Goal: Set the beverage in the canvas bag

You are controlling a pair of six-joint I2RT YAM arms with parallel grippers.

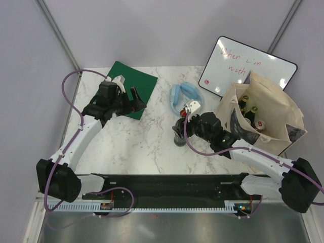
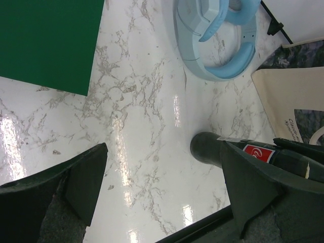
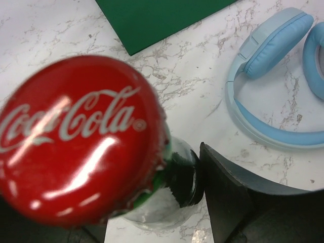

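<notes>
grey walls, white marble table [image 1: 142,142]. the right gripper [image 1: 182,132] straddles the upright coca-cola bottle [image 3: 76,136] near blue headphones [image 1: 185,96]; whether it clamps, i cannot tell. the left gripper [image 2: 162,169] hangs open. a loose hold could topple the bottle, or knock it against the bottles [image 1: 251,114] in the canvas bag [image 1: 283,109].

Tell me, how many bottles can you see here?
4. Three stand inside the canvas bag: two green-topped bottles and a red-capped bottle. The fourth bottle stands on the table, at the right gripper. The bag may hide more.
</notes>
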